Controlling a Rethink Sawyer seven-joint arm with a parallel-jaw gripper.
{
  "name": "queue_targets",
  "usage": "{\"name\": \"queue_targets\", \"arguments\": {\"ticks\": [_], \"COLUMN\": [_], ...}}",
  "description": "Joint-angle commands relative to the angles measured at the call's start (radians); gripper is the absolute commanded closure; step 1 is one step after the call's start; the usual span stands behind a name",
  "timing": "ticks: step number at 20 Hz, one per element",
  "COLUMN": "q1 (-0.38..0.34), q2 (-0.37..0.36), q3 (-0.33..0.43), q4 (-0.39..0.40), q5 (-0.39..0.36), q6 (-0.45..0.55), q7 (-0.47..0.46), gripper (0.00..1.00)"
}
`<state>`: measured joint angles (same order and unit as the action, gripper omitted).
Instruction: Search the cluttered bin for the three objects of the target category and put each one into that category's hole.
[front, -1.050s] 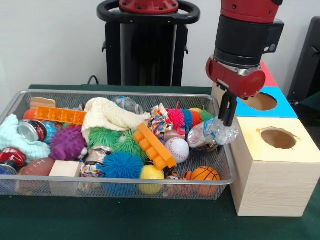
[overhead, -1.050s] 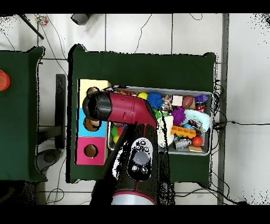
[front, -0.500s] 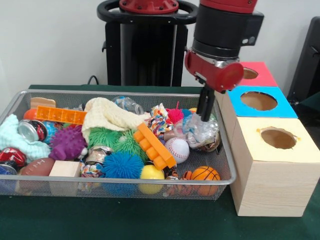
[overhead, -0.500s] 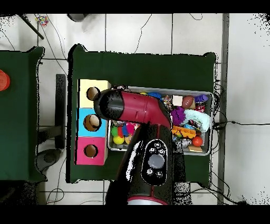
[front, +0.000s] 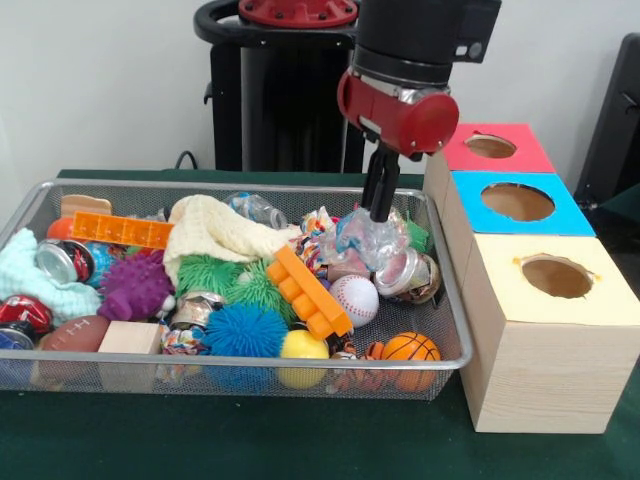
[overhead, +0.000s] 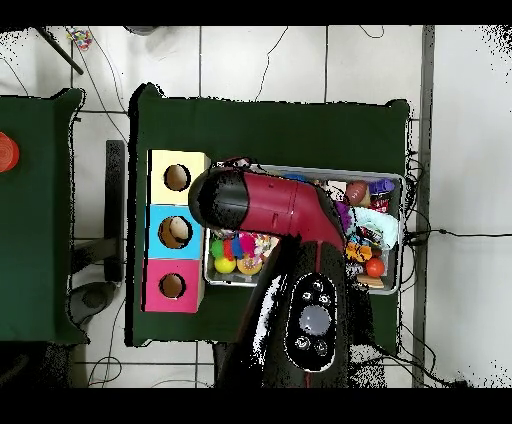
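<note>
The gripper (front: 377, 213) is clenched on a crumpled clear bottle (front: 368, 238), held just above the toys at the bin's (front: 452, 300) box-side end. Light, thin plastic likely buckles and slips under pressure; its stiffer neck looks the safer hold.

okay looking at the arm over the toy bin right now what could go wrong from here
The gripper holds a crumpled clear plastic bottle by its top, low over the pile. Thin, crushed plastic could slip or deform and drop back among the toys.

The bottle hangs close above the baseball and the crushed can, so sideways travel at this height might knock them about.

The mesh bin wall stands between bottle and the boxes' holes; without lifting, the bottle could catch on the rim.
</note>
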<state>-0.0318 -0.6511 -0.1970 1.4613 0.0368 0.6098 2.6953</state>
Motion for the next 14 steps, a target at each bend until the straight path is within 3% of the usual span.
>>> {"name": "queue_targets", "arguments": {"ticks": [1, 11, 14], "q1": [0.007, 0.065, 0.086], "q2": [-0.026, 0.025, 0.028], "q3": [0.088, 0.091, 0.091], "q4": [0.017, -0.064, -0.053], "q5": [-0.043, -0.045, -0.041], "q6": [0.164, 0.194, 0.185], "q7": [-0.100, -0.033, -0.021], "gripper": [1.00, 1.00, 1.00]}}
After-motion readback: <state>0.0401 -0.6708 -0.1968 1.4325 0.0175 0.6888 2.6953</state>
